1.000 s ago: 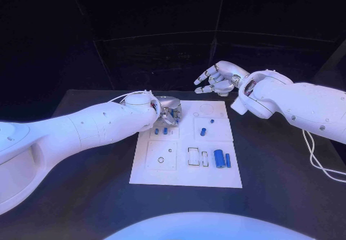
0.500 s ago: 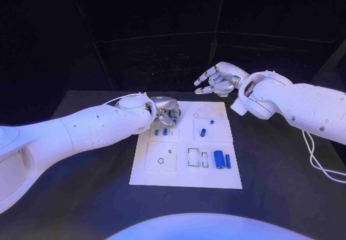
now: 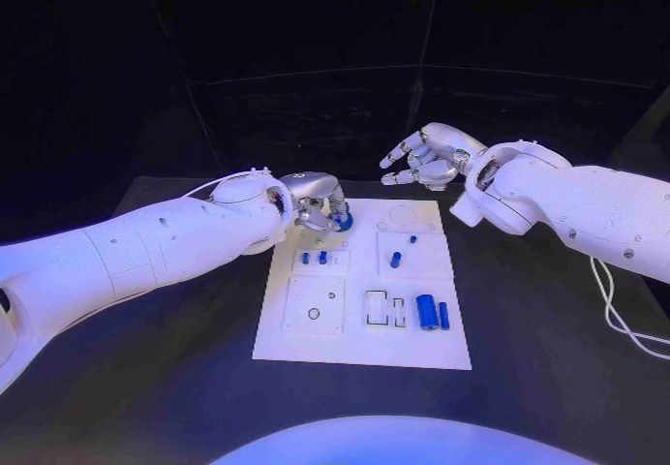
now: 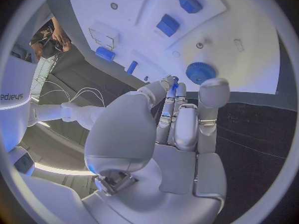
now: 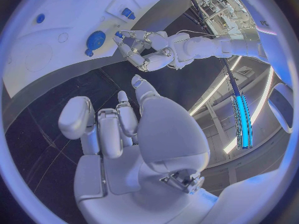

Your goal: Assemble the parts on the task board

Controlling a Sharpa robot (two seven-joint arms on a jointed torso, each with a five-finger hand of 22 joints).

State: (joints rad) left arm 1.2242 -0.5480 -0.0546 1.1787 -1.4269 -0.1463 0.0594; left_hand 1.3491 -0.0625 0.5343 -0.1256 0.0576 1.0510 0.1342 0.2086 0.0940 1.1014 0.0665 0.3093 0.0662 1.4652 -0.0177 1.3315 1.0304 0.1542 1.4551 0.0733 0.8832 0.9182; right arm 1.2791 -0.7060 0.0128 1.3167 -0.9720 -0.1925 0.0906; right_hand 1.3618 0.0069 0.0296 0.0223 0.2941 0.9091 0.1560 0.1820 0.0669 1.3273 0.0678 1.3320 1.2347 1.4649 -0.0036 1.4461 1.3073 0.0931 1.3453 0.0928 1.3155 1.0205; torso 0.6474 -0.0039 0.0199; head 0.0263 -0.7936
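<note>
At the board's far left corner the left hand (image 3: 319, 205) sits low over a round blue gear (image 3: 344, 222); fingertips (image 4: 169, 80) are right at it, with a small blue piece between them in the left wrist view, but can't tell if it's actually grasping anything. In that view the gear (image 4: 201, 72) lies flat on the board (image 4: 249, 45), just off the fingertips. The right hand (image 3: 430, 155) hovers past the board's far edge, over the table (image 3: 559, 320), fingers loosely spread, holding nothing; the right wrist view shows the same hand (image 5: 118, 134) empty. On the board (image 3: 356, 344): two short blue pegs (image 3: 315, 258) side by side just nearer than the gear, a blue peg (image 3: 395, 258) and a tiny blue piece (image 3: 412, 237) in the right-middle section, and a thick blue cylinder (image 3: 424, 311) with a thinner blue pin (image 3: 442, 314) beside it near the right edge.
</note>
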